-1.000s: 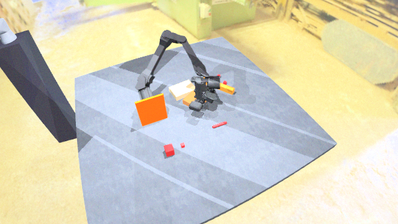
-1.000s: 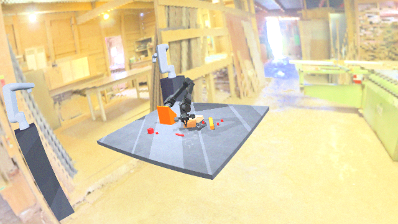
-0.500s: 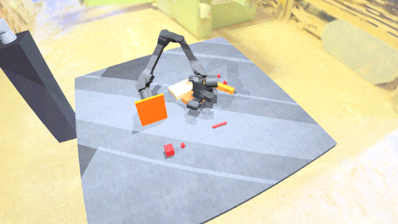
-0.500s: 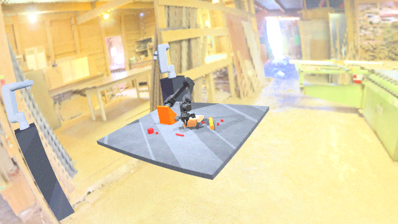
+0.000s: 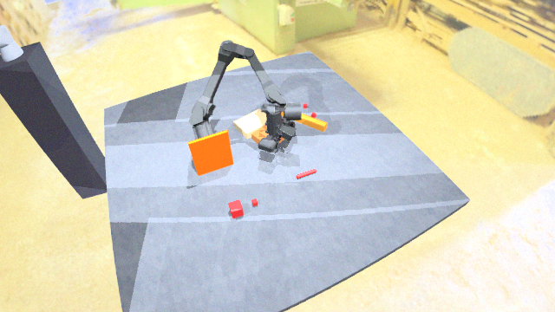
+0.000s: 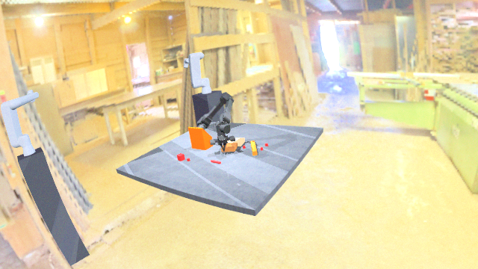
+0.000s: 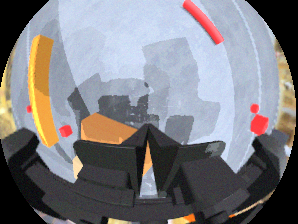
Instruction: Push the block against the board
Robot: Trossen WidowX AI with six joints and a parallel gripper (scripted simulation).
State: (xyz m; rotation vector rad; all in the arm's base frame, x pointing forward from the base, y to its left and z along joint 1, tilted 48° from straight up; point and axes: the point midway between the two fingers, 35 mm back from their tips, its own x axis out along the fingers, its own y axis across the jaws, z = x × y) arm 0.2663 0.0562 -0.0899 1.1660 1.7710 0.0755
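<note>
The gripper [image 5: 270, 145] is seen lowered to the grey table [image 5: 347, 182] with its jaws closed on nothing. The square block [image 5: 259, 135], orange, is found directly beside the gripper, partly hidden behind the wrist in the top view; in the wrist view the block [image 7: 107, 129] is shown just left of the closed fingertips, apparently touching them. A long orange bar is placed beyond the gripper on the side away from the arm's base, apart from the block, with a gap of table between them. The board, a pale cream piece [image 5: 249, 122], is set just behind the square block, toward the arm's base. An orange panel [image 5: 211, 152] is stood near the base, well apart from the gripper. A thin red stick [image 5: 306, 173] is laid in front of the gripper, and 1 red cube [image 5: 236, 208] with 1 smaller red piece [image 5: 254, 202] is located farther forward.
</note>
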